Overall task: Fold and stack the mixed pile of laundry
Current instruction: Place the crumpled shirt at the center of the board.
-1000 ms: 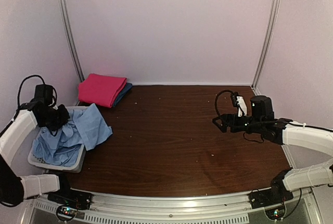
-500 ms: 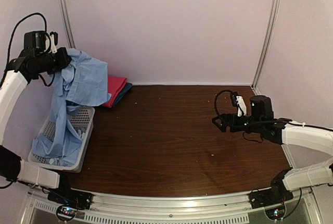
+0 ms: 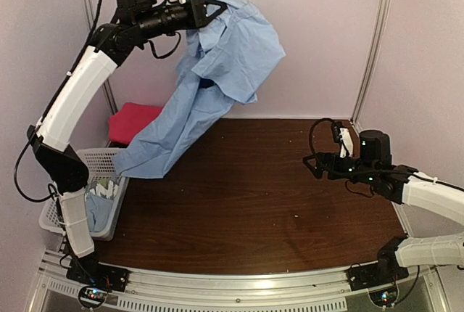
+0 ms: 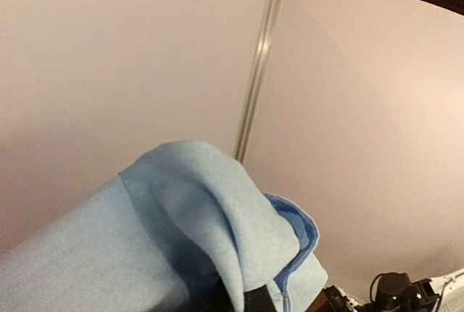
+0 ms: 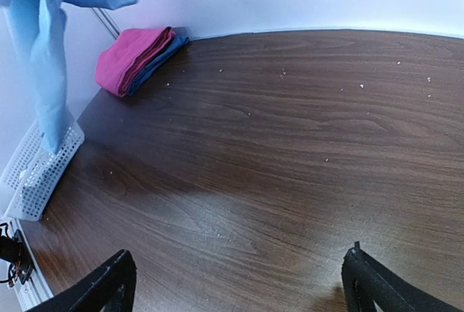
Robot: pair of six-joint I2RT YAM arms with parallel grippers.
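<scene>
My left hand [image 3: 219, 5] is clenched on a bunched fold of the light blue shirt [image 3: 232, 51], and I hold it high above the basket [image 3: 101, 158] and off to the basket's right, with the arm stretched upward. From my left wrist I see the same shirt [image 4: 181, 239] heaped over my fingers [image 4: 254, 302], its collar edge curling out to one side, so that only a dark sliver of the hand shows beneath the cloth.

The shirt hangs in a long slant from that grip, back down toward the basket. The wide upper part spreads out near my hand, and the narrow tail ends at the basket's far right corner. I cannot tell whether the tail touches the rim. Inside the basket lies the rest of the laundry pile [image 3: 100, 209], more light blue cloth sunk below the perforated wall.

Just beyond the basket's far side sits the folded magenta cloth [image 3: 134, 122], and it lies on top of a dark blue cloth [image 5: 165, 52].

My right hand [image 3: 313, 166] hovers over the desk [image 3: 254, 196], well apart from the basket and on the opposite side from it. Its fingers are spread wide and it is grasping nothing. From that wrist I look back across bare wood at the shirt [image 5: 43, 72] dangling over the basket [image 5: 29, 174].
</scene>
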